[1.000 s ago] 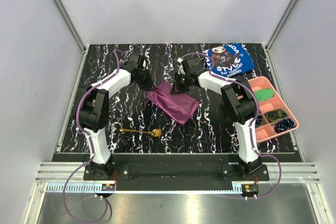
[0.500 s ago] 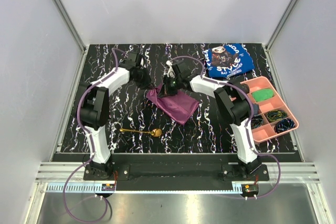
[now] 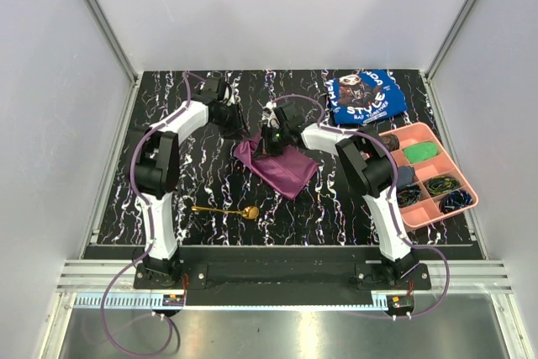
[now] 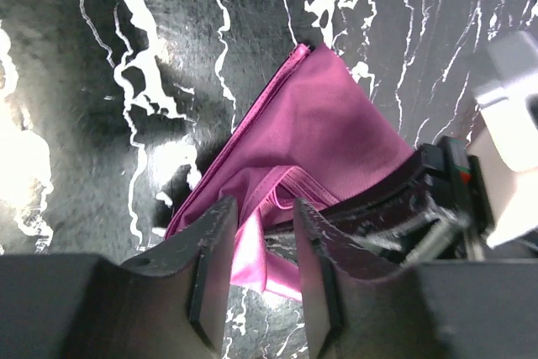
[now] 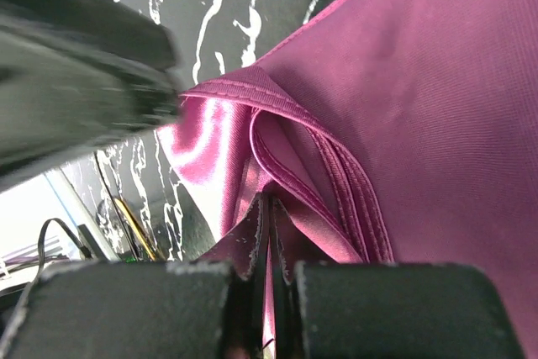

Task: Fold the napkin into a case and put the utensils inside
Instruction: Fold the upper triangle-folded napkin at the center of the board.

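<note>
Folding is the step in hand, judging from how the plum-purple, slightly shiny cloth napkin [image 3: 284, 170] lies: a layered, slanted shape at mid-table, with its far end lifted and bunched. The right gripper [image 3: 271, 134] has its fingers pressed together on a stitched hem at that raised end. The left gripper [image 3: 234, 119] hangs near the same end with its fingers parted and nothing between them.

To fold well, the right gripper should probably carry the hem low and straight across, so the layers stack without twisting. The left gripper should either pin the lower layer or be clear of the cloth when it comes down. Fabric this glossy is likely to slide if dragged. The small gold metal spoon [image 3: 225, 209] lies well apart, nearer the arm bases, untouched.

Only the top camera shows the spoon and the napkin's whole outline. Only the right wrist camera shows the pinch itself, with doubled hems fanning out from the closed fingertips. The left wrist camera shows the pocket-like opening under the raised layer and the empty gap between its own fingers.
</note>
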### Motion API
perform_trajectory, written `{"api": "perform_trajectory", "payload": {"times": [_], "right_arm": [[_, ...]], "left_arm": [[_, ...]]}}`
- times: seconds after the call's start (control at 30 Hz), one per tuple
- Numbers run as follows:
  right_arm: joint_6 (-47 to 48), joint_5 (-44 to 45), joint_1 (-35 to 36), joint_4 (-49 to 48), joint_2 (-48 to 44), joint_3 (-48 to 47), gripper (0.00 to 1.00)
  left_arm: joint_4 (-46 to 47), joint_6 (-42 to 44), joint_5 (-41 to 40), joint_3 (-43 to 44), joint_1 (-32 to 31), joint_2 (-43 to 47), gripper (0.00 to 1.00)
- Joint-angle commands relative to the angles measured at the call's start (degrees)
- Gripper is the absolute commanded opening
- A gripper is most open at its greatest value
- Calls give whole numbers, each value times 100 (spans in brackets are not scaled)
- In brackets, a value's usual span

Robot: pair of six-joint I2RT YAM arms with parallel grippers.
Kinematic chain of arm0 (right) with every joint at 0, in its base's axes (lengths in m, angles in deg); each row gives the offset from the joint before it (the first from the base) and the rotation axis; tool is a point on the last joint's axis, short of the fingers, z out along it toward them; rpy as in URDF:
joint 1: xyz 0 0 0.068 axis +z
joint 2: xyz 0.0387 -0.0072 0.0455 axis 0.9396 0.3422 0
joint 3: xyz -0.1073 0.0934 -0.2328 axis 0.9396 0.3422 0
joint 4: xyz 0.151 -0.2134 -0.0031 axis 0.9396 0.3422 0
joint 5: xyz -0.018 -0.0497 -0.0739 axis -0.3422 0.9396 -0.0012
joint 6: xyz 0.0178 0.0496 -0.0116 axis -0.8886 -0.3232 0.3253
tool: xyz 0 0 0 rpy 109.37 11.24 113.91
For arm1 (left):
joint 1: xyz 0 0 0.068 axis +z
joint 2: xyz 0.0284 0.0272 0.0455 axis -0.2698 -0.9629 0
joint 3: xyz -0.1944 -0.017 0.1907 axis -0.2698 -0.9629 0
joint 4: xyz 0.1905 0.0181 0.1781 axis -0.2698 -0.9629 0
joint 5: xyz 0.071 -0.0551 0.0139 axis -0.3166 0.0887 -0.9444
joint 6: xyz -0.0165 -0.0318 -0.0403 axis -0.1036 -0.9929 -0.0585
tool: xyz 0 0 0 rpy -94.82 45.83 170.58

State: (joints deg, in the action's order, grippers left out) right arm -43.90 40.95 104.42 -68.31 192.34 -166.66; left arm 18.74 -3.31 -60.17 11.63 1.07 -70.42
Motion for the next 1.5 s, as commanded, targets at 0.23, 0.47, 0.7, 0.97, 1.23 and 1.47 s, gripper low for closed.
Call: {"api": "perform_trajectory", "payload": {"times": [0.23,0.47,0.7,0.97,1.23,1.47], "right_arm": [[-62,-43,-95,-224,189,-458,0],[-80,18,-200,-189,189,-449,0],[-53,-43,-279,-118,364,-729,0],[-123,-113,-323,-65,769,-1178,0],[-53,-123,-385,206,620,-1275,0],[324,-166,-526,944,-152,-1073,11]], "left_arm": [[-205,316,811,492,114,-419,29],[304,96,1417,413,193,-551,5],[604,-97,1813,290,228,-788,0],[1096,-466,1770,193,281,-929,23],[1079,-519,1190,123,290,-428,41],[665,-404,127,-428,281,958,51]]}}
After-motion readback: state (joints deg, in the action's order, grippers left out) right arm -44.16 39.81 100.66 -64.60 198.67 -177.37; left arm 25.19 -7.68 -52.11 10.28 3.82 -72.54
